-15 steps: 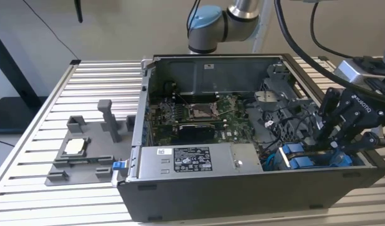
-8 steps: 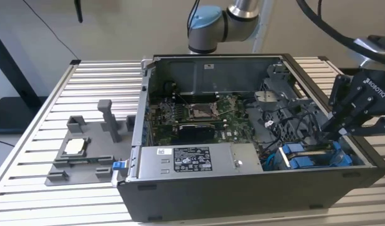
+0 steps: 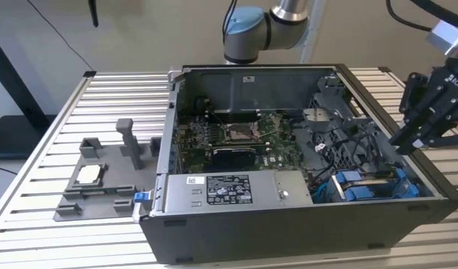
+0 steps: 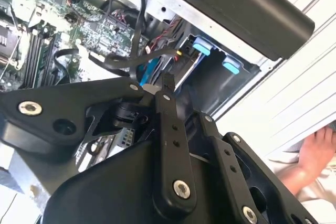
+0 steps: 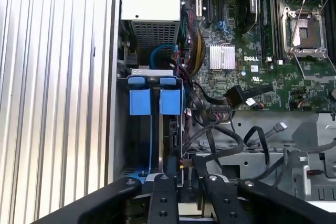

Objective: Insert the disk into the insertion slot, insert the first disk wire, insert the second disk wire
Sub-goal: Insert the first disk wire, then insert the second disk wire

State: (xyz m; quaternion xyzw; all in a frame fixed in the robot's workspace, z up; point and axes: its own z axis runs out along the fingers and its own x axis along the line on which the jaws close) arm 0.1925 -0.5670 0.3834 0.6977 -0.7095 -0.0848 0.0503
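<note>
black linkage bars of my own pincer (image 5: 185, 182) crowd the front of both wrist views. it is part open; whether it has hold of anything, i cannot tell.

in the exterior view the pincer hangs above the open computer case (image 3: 288, 235), on the case's side toward the exterior view's right, just over the insertion slot (image 3: 371, 188). the case lies on the slatted surface (image 3: 109, 89), nearer that surface's edge at the exterior view's right.

in the first wrist view the slot runs along the case wall, with its blue tabs (image 5: 155, 102) at the end away from me. a dark slab lies in the slot beneath those tabs. i judge this to be the disk, already seated, though i cannot be sure.

just ahead of the pincer, a small connector with yellow and red leads (image 5: 181, 163) sits at the slot's nearer end. loose black wires (image 5: 231, 140) loop beside it, next to the motherboard (image 5: 252, 40). whether that connector is plugged in is hidden from me.

my reading is that the first step is likely done. neither wire step shows as finished.
</note>
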